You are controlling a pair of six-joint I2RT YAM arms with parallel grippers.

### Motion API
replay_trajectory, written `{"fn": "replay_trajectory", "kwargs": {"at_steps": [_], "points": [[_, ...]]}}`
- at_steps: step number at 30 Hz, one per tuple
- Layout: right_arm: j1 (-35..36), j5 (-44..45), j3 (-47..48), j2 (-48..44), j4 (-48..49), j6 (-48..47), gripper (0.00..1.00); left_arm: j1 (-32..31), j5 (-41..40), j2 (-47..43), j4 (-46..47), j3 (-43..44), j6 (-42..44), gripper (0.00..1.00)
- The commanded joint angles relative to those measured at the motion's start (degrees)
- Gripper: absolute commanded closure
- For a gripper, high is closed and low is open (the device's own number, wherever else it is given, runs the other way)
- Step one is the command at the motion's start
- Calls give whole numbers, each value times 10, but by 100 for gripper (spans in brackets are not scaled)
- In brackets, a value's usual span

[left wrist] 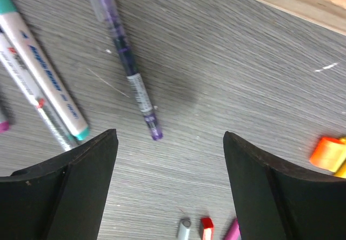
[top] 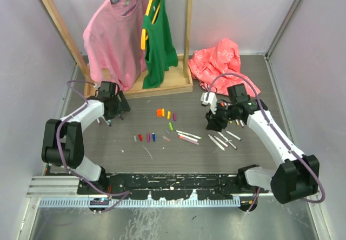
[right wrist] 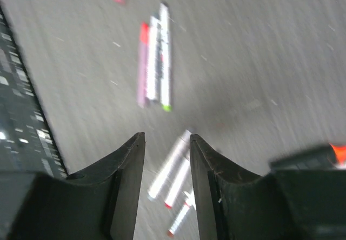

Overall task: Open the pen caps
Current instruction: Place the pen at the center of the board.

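Top external view puts the pens [top: 187, 137] in loose clusters across the middle of the counter [top: 216, 161]. A row of loose caps [top: 151, 138] lies just left of them, and more pens lie far left and right of centre. They look light, stiff and slick, and the round barrels are likely to roll when nudged. The caps are tiny and probably held on by friction alone. A sound hold would likely be across the barrel near its middle with one hand while the other pinches the coloured end and pulls straight along the pen.

In the left wrist view a purple pen [left wrist: 130, 67] lies flat just beyond the left hand [left wrist: 170, 137]. That hand is spread wide with nothing between its fingers, and an orange cap [left wrist: 327, 151] sits off to the right.

The right hand [right wrist: 166, 140] hangs over a few white pens with its fingers only narrowly parted. It seems to pinch nothing, though this view is blurred.

The left arm is folded at the elbow and reaches to the far left with its wrist tipped down. The right arm stretches in from the near right, its wrist pitched down over the right cluster.
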Motion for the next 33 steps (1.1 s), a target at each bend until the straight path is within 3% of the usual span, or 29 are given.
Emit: {"fn": "replay_trajectory", "kwargs": {"at_steps": [1,8,21,26,33], "points": [[59,-60,47,29,32,139,55,5,-86,-6,-25,31,32,23],[59,-48,48,51,49,131,52,4,-112,56,-55,75,36,41],[58,-51,10,16,62,123,50,4,-99,135,-72,120,32,60],[58,-55,10,14,61,122,50,4,-94,135,-73,114,29,72],[55,-70,10,13,58,121,50,4,-69,89,-63,80,25,100]]}}
